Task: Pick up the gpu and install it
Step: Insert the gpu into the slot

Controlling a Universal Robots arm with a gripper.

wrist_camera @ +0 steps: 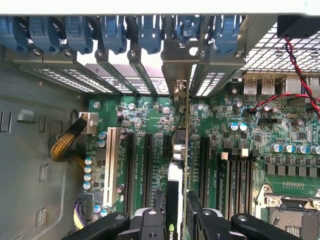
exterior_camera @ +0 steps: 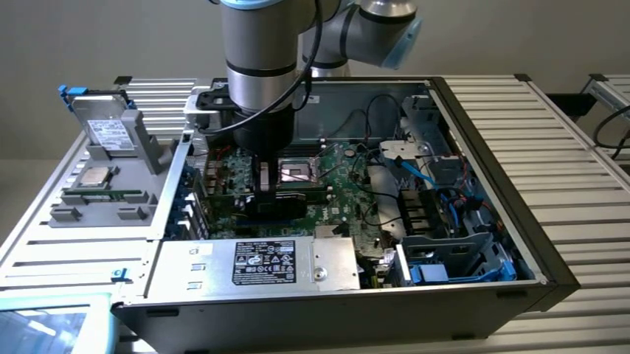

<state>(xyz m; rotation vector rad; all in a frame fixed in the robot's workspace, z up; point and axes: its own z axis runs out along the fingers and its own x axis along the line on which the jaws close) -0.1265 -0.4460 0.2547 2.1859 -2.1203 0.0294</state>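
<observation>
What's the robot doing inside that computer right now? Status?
Gripper shut on the gpu. Card edge-on, low among the motherboard slots. No obstruction seen around it.

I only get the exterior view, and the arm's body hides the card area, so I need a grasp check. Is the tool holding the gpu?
Observer: Yes. In the wrist view the tool is closed on the gpu, which stands on edge between its fingers.
Operator: Where is it sitting?
Observer: Upright over the motherboard, parallel to a long black slot beside it. Whether it is seated I cannot tell.
Operator: And its far end?
Observer: Its metal bracket meets the case's rear wall, just below the row of blue latches.
</observation>
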